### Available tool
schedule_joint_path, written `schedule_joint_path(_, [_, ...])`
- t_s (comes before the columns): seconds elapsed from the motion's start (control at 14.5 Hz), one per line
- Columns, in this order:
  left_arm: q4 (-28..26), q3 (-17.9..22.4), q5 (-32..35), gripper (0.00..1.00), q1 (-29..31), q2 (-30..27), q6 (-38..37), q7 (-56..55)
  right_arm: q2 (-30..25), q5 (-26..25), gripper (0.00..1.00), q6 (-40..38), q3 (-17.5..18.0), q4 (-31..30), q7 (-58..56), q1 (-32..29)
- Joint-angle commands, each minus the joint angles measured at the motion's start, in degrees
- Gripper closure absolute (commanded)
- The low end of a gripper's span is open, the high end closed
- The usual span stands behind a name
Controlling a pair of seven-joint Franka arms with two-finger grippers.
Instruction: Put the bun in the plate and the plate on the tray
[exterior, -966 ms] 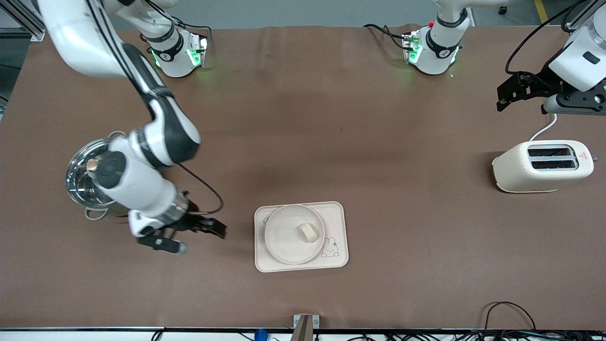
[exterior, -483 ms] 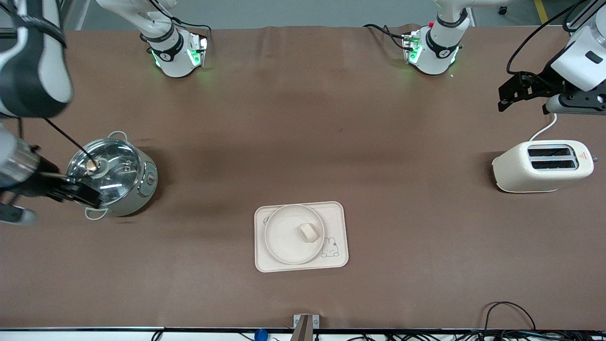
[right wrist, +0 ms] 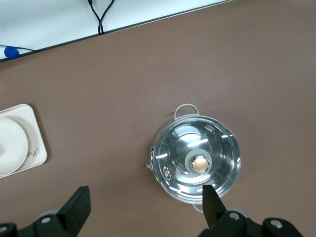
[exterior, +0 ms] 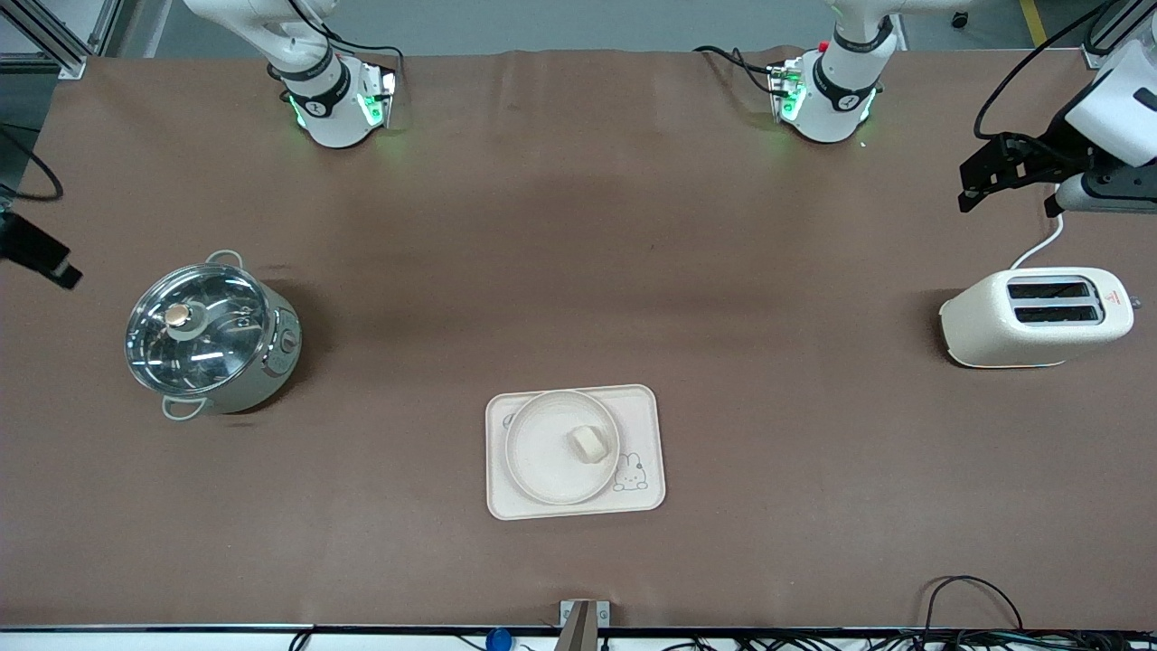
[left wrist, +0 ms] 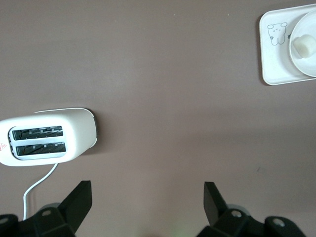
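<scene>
Right tool (right wrist: 143, 210) has withdrawn (probably open); bun (exterior: 587, 443) sits on plate (exterior: 542, 466).

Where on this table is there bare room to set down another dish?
Bare patches: between pot and tray, and between tray and toaster. The tray itself is crowded: the plate with the bun fills most of it.

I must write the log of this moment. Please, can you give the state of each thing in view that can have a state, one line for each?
bun: lying in the plate.
plate: upright, on the tray.
tray: flat on the table.
pot: glass lid on.
toaster: both slots empty, cord attached.
left pincer: open, empty, above the table by the toaster.
right pincer: open, empty, up beside the pot.
</scene>
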Motion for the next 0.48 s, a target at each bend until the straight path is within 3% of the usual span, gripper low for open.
schedule_joint_path(0.0, [1.9,-0.1,1.2,0.00,0.4,1.0,-0.7,0.9,-2.4,-0.8,0.00,0.0,-0.3,-2.9,-0.4,0.1])
schedule_joint_path(0.21, [1.9,-0.2,1.2,0.00,0.2,1.0,-0.9,0.5,-2.4,-2.6,0.00,4.3,0.8,-6.9,0.3,0.3])
schedule_joint_path(0.41, [1.9,-0.2,1.2,0.00,0.2,1.0,-1.0,0.3,-2.4,-2.6,0.00,1.5,2.2,-7.8,0.5,0.5])
